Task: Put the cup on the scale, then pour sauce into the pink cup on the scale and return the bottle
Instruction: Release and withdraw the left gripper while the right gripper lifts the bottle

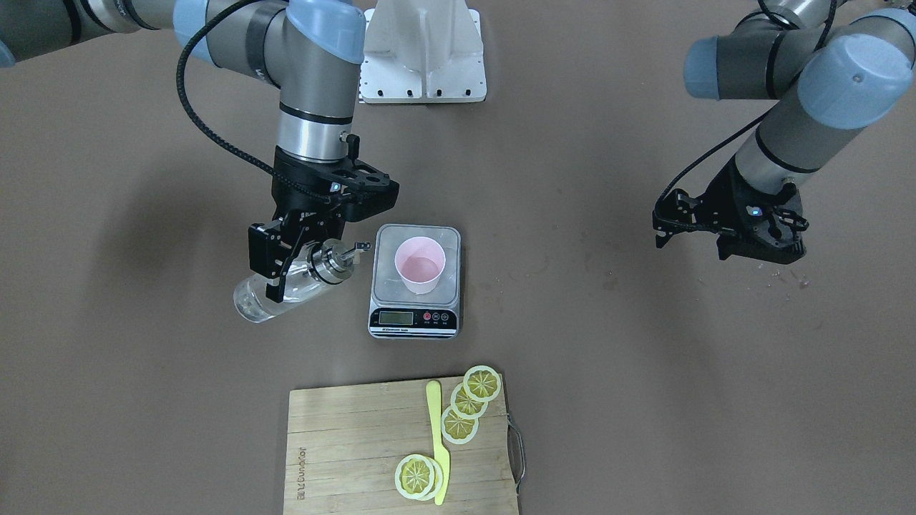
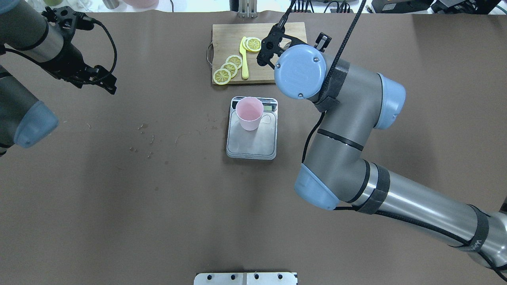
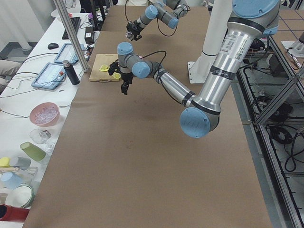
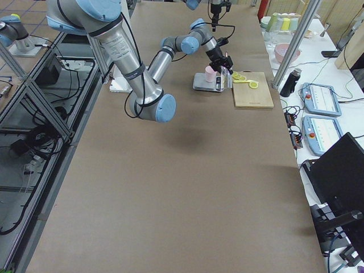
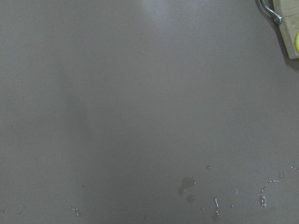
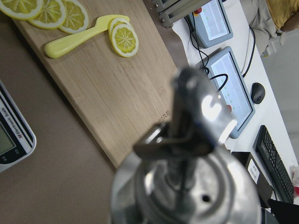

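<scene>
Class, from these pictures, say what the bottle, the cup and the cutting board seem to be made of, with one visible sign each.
The bottle: likely glass, clear and glinting; its cap looks like polished metal. The cup: probably plastic, opaque matte pale pink. The cutting board: wood or bamboo, pale joined strips with grain.

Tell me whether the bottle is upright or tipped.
Tipped: the bottle lies almost horizontal in the right gripper, spout pointing toward the cup on the scale.

Bright even overhead light, soft diffuse shadows, bottle (image 6: 187, 182) blurred up close
</scene>
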You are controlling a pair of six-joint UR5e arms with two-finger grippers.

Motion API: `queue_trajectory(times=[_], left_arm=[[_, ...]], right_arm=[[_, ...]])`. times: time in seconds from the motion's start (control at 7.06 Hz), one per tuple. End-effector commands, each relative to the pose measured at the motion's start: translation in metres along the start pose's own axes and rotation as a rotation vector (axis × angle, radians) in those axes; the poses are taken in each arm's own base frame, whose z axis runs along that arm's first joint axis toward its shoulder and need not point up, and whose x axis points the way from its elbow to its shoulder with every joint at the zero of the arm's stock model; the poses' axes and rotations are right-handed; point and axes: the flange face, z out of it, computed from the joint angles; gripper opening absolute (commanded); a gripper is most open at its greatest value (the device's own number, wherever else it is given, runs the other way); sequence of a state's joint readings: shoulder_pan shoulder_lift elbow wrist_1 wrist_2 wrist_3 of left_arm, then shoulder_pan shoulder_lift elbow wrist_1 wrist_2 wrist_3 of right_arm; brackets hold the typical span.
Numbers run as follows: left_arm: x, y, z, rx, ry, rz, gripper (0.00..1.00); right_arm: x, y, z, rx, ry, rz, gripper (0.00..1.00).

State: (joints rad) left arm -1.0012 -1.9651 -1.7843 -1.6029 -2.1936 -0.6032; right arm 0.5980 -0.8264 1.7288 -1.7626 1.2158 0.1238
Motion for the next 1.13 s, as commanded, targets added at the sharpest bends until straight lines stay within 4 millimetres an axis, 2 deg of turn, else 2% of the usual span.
queue_trajectory(times=[0.0,0.14,0.28,0.57,0.71,0.99], left_arm=[[-0.001,0.000,0.002,-0.002,-0.003,-0.002,0.97],[-0.014,0.009,0.009,-0.015,-0.011,-0.013,0.97],[-0.038,0.019,0.013,0.000,-0.011,-0.020,0.97],[-0.102,0.059,0.022,0.037,0.025,-0.015,0.97],[-0.127,0.069,0.013,0.040,0.063,-0.029,0.97],[-0.195,0.079,-0.005,0.041,0.065,-0.015,0.97]], right_arm=[[-0.018,-0.002,0.002,0.003,0.087,-0.086,0.00],[-0.022,-0.002,0.002,0.005,0.113,-0.140,0.00],[-0.026,-0.003,0.000,0.007,0.121,-0.167,0.00],[-0.048,-0.003,-0.002,0.018,0.199,-0.206,0.00],[-0.050,-0.005,-0.003,0.019,0.201,-0.206,0.00],[-0.055,-0.010,-0.002,0.018,0.198,-0.213,0.00]])
